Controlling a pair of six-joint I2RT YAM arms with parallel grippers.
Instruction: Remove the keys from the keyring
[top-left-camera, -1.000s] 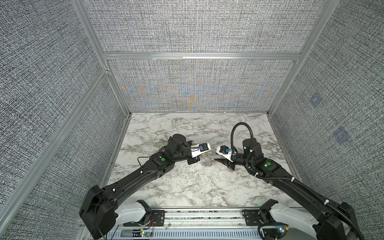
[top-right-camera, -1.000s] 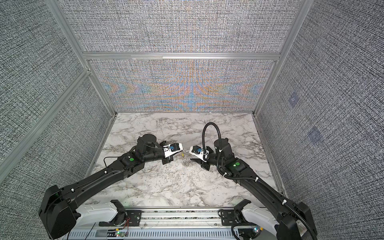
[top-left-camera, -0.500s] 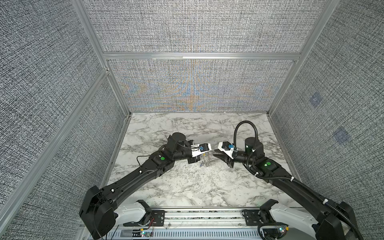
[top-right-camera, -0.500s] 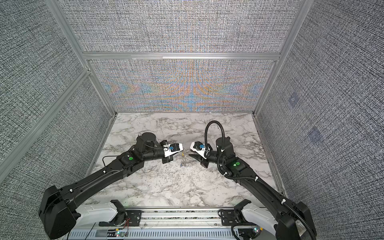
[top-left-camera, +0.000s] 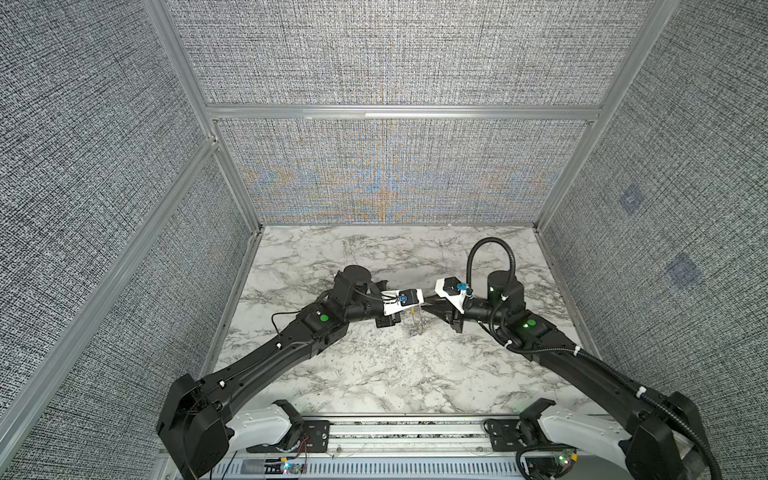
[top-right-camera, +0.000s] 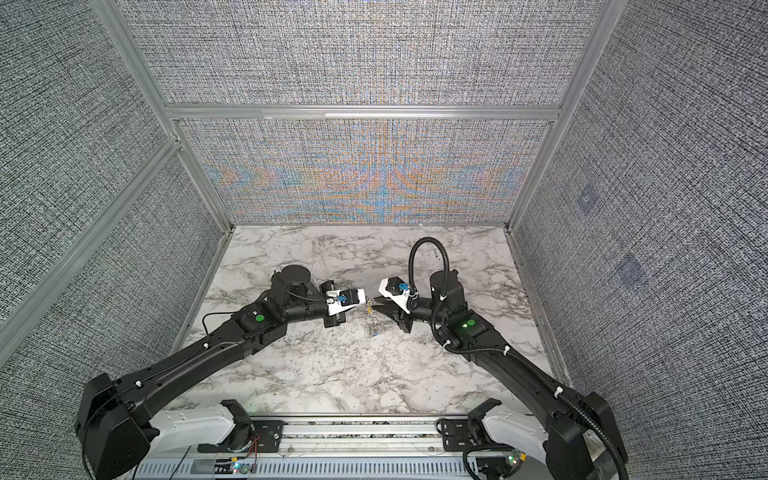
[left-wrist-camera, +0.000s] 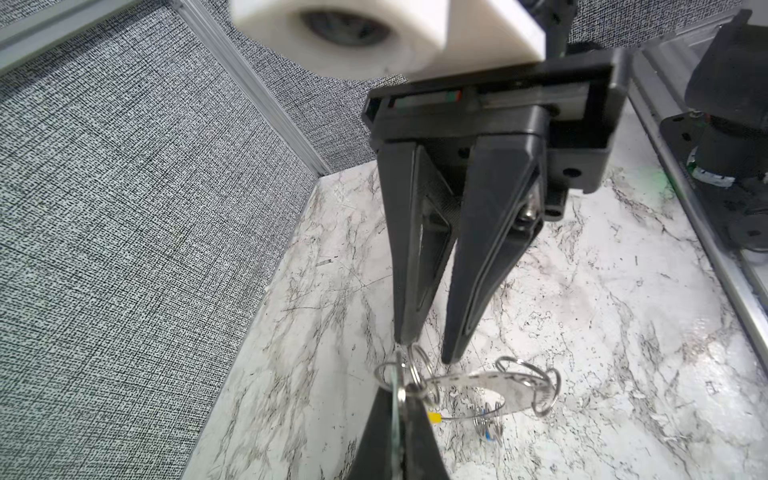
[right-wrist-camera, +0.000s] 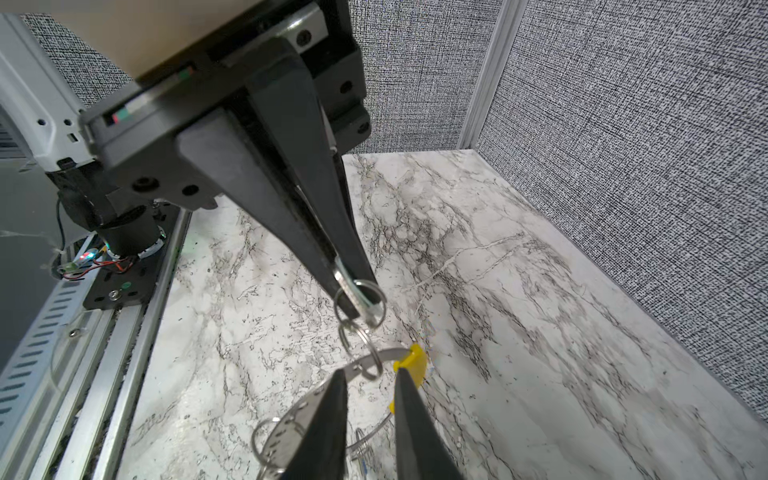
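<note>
The left fingers (right-wrist-camera: 270, 216) are pinched tight on a small silvery piece (right-wrist-camera: 356, 291) topping a chain of split rings (right-wrist-camera: 380, 356). From it the keyring (right-wrist-camera: 297, 409) hangs low over the table (right-wrist-camera: 519, 291) between the arms. The right fingers (left-wrist-camera: 490, 232) stand narrowly apart astride its hoop beside the yellow sleeve (right-wrist-camera: 411, 363), gripping nothing. Closing on that thin wire, they may slip or twist it, swinging the blue-headed key (left-wrist-camera: 487, 430) away or wrenching the piece from the left pinch
</note>
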